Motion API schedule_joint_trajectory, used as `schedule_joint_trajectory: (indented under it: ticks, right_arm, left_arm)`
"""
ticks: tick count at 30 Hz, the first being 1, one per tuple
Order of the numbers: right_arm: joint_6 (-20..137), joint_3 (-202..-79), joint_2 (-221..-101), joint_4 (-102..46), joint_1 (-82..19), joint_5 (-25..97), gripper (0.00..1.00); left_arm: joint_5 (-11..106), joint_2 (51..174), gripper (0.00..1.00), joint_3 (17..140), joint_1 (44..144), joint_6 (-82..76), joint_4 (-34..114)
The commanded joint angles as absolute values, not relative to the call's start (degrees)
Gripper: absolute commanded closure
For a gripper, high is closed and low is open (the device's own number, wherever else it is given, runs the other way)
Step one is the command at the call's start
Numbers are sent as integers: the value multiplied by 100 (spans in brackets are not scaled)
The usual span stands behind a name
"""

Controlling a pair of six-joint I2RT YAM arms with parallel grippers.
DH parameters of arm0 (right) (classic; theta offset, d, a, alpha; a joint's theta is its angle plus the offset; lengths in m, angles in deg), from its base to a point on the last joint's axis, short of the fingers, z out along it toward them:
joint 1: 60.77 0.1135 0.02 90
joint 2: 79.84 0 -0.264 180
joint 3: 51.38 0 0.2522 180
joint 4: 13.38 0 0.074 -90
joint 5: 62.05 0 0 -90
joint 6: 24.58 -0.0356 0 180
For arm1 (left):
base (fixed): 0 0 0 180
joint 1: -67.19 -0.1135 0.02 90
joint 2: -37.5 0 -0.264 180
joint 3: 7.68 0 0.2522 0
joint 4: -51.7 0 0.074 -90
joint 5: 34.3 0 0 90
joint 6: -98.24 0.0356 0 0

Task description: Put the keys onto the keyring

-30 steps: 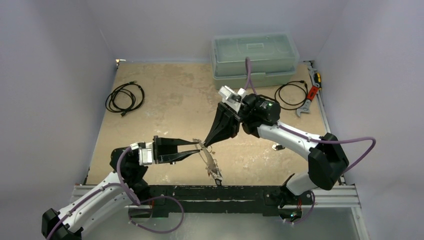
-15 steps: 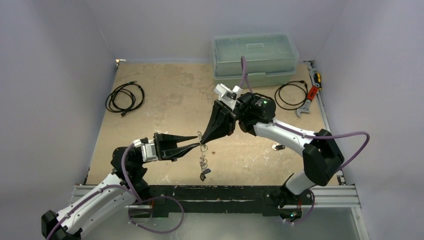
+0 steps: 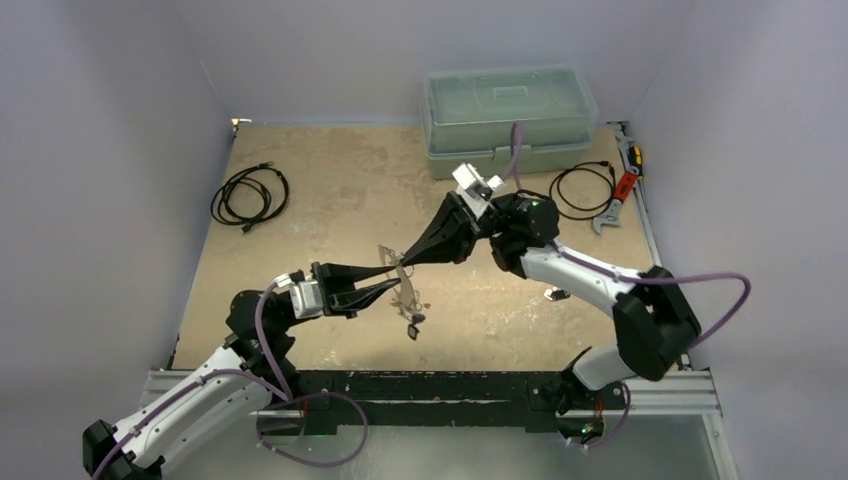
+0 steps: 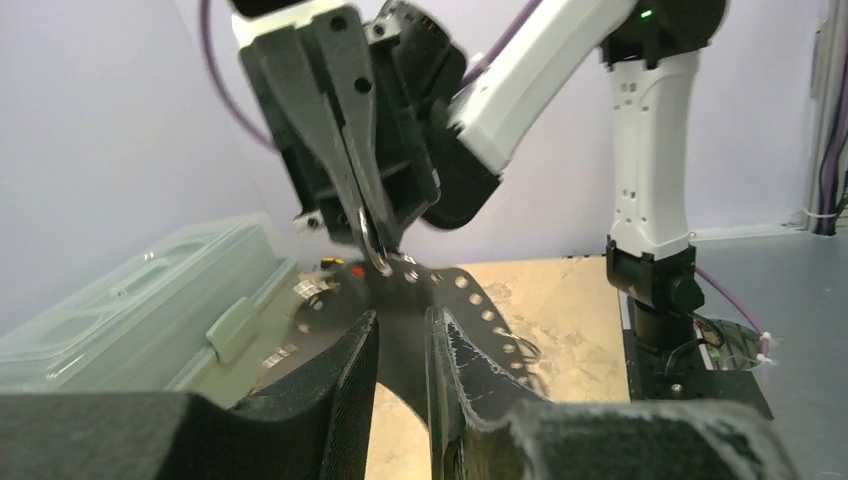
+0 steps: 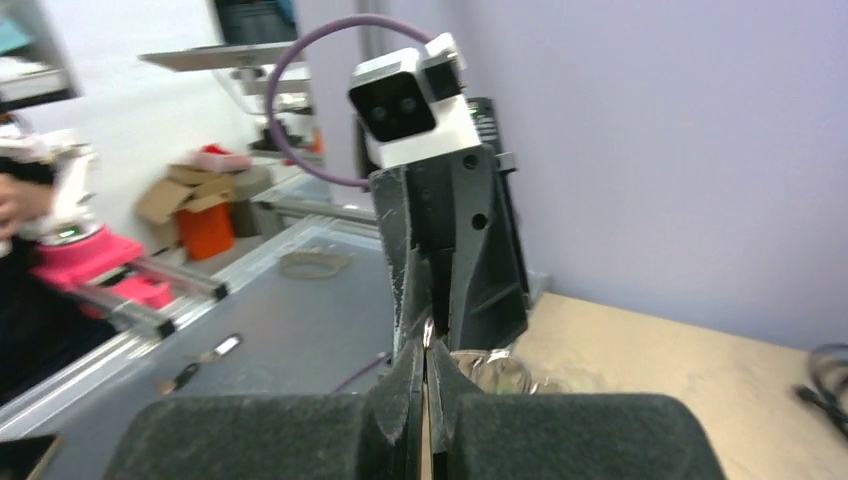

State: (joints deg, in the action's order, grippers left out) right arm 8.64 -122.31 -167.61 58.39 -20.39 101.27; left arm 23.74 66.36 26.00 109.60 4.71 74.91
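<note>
Right gripper (image 4: 366, 228) pinches keyring (image 4: 377, 263)

Table (image 3: 330, 200), my holdings: box (image 3: 510, 105) at far edge, right of centre; cable coil (image 3: 250, 193) far left; second coil (image 3: 583, 188) and wrench (image 3: 622, 190) far right, near box; keyring (image 3: 396, 262) above mid-table, between my left gripper (image 3: 388, 280) and right gripper (image 3: 409, 260); keys (image 3: 412, 322) hanging on its near side
</note>
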Motion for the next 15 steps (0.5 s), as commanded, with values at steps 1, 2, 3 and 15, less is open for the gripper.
schedule_joint_trajectory:
  ticks: [1,2,3,15]
  right_arm:
    - [4325,-11974,-15400,3459,-2015,8535,100]
    - [4916,-11972,-15188,2823,-1976,8397,100]
    - [5200,-11953,-15061,2526,-1952,8319,100]
    - [4944,-11757,-15132,2663,-1848,8744,100]
  left_arm:
    - [2747,6606,77,2772,10976,786,7226]
    - [2822,6613,77,2796,10976,796,7153]
    - [2872,6614,77,2809,10980,959,7091]
    - [2421,6399,77,2679,10975,917,7511]
